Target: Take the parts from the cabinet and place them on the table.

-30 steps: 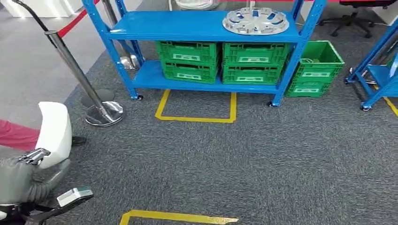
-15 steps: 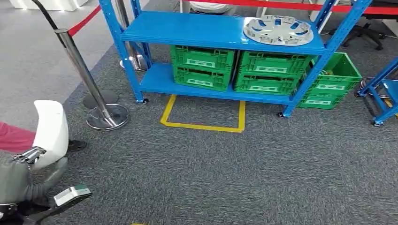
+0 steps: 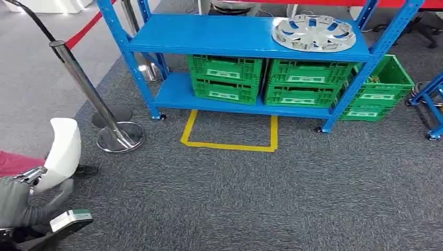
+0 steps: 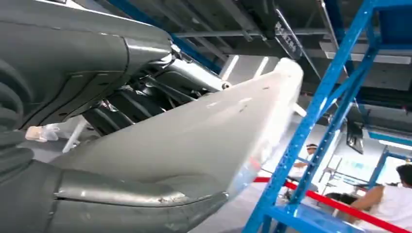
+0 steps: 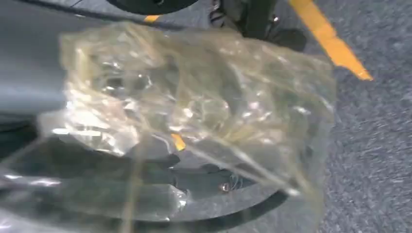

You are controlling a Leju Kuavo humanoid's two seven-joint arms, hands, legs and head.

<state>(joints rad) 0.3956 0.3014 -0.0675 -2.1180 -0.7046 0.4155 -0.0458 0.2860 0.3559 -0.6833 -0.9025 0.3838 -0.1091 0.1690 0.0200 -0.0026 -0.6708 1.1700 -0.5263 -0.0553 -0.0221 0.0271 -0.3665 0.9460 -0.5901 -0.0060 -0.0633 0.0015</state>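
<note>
My left hand [image 3: 20, 203] low at the left grips a white curved panel [image 3: 62, 149] that stands up from it. In the left wrist view the same white panel [image 4: 204, 131] lies across the grey hand [image 4: 73, 63], fingers pressed against its back. In the right wrist view a crinkled clear plastic bag [image 5: 194, 111] with a dark curved part inside hangs over the carpet at my right hand [image 5: 24, 73], whose fingers it hides. A silver hubcap [image 3: 313, 32] lies on the blue cabinet [image 3: 230, 36] ahead.
Green crates [image 3: 224, 78] fill the cabinet's lower shelf, with another crate [image 3: 379, 86] on the floor to its right. A chrome stanchion [image 3: 86, 86] with a red rope stands at the left. A yellow floor outline [image 3: 230, 145] marks the carpet. A person's red-clad leg [image 3: 15, 162] is beside me.
The whole picture has shifted: the camera moved, so the cabinet now sits lower and more to the right, and the near yellow floor mark has left the view. Both hands keep their loads.
</note>
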